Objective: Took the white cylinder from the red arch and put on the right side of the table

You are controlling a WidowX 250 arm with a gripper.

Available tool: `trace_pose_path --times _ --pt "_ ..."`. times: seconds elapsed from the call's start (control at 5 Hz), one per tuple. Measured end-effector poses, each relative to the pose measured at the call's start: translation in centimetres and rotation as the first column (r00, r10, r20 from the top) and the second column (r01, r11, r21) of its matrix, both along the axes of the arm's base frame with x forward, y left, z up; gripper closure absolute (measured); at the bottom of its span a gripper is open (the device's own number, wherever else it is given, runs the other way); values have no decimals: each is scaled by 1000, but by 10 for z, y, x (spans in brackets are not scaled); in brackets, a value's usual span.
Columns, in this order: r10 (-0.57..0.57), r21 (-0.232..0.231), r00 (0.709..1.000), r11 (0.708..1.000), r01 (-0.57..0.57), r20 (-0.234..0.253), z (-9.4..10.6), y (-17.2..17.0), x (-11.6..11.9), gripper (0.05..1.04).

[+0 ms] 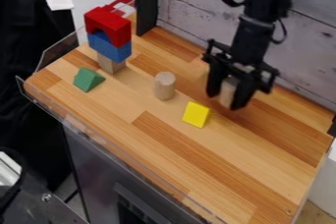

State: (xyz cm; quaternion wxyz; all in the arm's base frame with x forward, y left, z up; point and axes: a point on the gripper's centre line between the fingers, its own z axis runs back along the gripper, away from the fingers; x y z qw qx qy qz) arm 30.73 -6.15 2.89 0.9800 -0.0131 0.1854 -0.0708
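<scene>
Camera view has the yellow block (196, 115) just nearer us than the fingers. Partly hidden by them, the white cylinder (228, 92) is clamped between the gripper's (226, 99) fingers; I can't make out its foot. The arm's top is cut off. Left of the fingers stands another cylinder (164, 85), then, well apart, the green block (88, 79) and, farthest, the red arch (111, 24).

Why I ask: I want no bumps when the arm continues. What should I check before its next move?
1. Held cylinder between the gripper's fingers: ok.
2. Held cylinder's base touching the table: cannot tell.
3. Held cylinder released: not ok.
4. Yellow block apart from the gripper: ok.
5. Red arch resting on the blue block: ok.
6. Other cylinder upright, apart from the gripper: ok.
</scene>
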Motion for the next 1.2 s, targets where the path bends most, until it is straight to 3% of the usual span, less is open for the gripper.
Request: trace_pose_path --times 0.4,1.2 --pt "-31 8 999 999 31 -18 -5 -14 -7 533" --pt "34 1 999 999 -34 -39 -14 -1 -13 533"
